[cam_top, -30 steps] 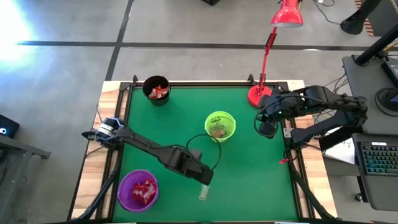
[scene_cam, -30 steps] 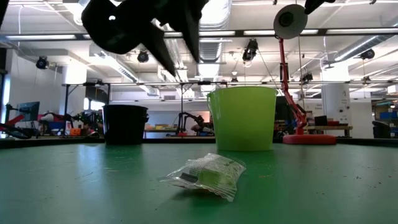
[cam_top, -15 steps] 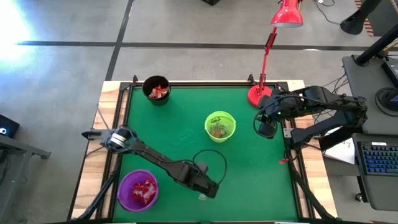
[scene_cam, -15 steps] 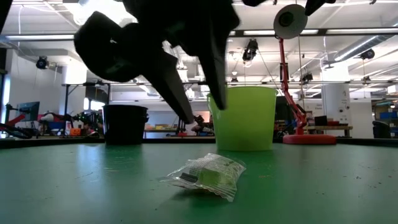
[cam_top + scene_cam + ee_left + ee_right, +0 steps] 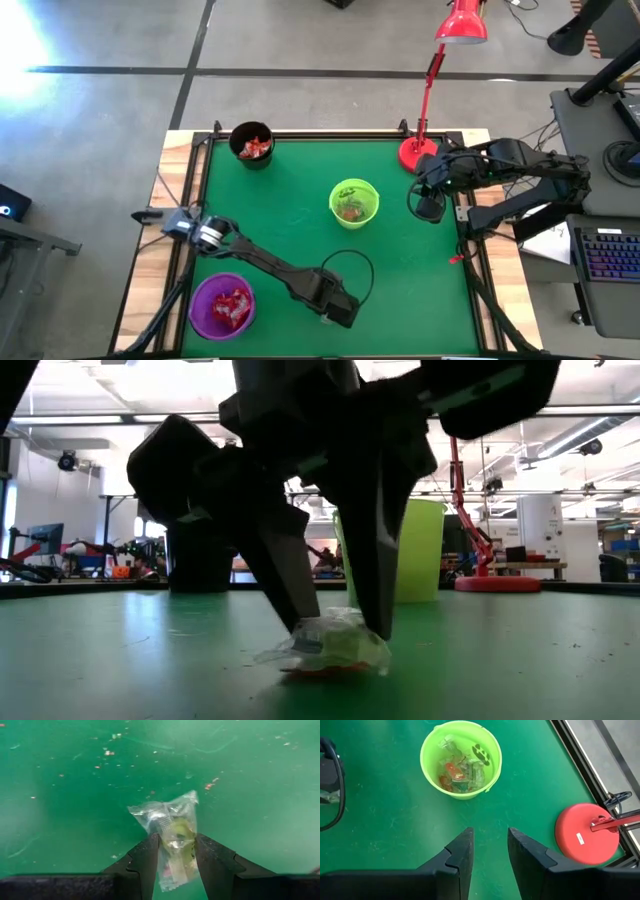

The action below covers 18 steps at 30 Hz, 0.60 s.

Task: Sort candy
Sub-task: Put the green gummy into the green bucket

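Seen from straight above: green tabletop (image 5: 300,210) framed in pale wood. Near the 6 o'clock edge, left pincer (image 5: 335,312) lowered over a single candy (image 5: 330,645) in a clear pale wrapper, lying flat on the felt. In the left wrist view, left pincer (image 5: 173,854) partly open, one dark finger (image 5: 145,860) on each side of the candy (image 5: 170,837), not yet closed on the wrapper; candy not lifted, resting on the tabletop. From table height, left pincer (image 5: 335,630) with both finger tips down at the felt, straddling the wrapper.

Near the centre, slightly toward 3 o'clock, a lime green cup (image 5: 354,202) holding pale-wrapped sweets, with one or two red pieces among them. At about 11 o'clock, a black cup (image 5: 251,144) with red-wrapped sweets inside. At about 7 o'clock, a purple cup (image 5: 222,305) also with red-wrapped sweets, well apart from the left pincer.

At about 2 o'clock, the round base of a red lamp (image 5: 416,152), its stem rising to a red shade beyond the far edge. Right pincer (image 5: 428,205) idle just beside that base near the 3 o'clock edge, raised above the felt; in its own wrist view, right pincer (image 5: 490,851) slightly apart, holding nothing, facing the lime green cup (image 5: 460,759).
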Tool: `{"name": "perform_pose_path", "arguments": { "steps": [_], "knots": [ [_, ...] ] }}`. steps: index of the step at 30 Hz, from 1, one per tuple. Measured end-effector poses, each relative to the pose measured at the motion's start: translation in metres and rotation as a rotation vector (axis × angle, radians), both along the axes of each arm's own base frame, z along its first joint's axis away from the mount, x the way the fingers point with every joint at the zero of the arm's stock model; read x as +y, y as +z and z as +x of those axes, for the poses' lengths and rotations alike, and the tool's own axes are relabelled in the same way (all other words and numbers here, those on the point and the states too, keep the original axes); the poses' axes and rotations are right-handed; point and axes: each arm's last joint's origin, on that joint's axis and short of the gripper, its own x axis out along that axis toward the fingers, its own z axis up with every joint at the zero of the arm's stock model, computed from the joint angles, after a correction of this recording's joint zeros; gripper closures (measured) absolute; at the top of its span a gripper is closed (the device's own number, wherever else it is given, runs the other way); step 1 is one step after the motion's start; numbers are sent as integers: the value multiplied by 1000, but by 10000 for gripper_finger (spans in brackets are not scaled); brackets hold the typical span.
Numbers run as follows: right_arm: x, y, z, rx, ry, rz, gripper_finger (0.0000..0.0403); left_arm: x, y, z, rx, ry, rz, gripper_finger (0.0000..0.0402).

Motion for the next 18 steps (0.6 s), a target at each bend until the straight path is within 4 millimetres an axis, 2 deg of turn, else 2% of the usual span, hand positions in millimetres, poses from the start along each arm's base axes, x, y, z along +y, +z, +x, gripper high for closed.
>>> {"name": "perform_pose_path", "arguments": {
  "steps": [4, 11, 18],
  "knots": [
    [0, 0, 0, 2, 0, 0, 296, 0, -2, -1, 88, -46, 56, 300],
    [0, 0, 0, 3, 1, 0, 300, -1, 8, 5, 122, -247, 133, 390],
    [0, -1, -2, 18, 2, -2, 296, 13, 34, 7, 129, -293, 242, 399]
  ]
}}
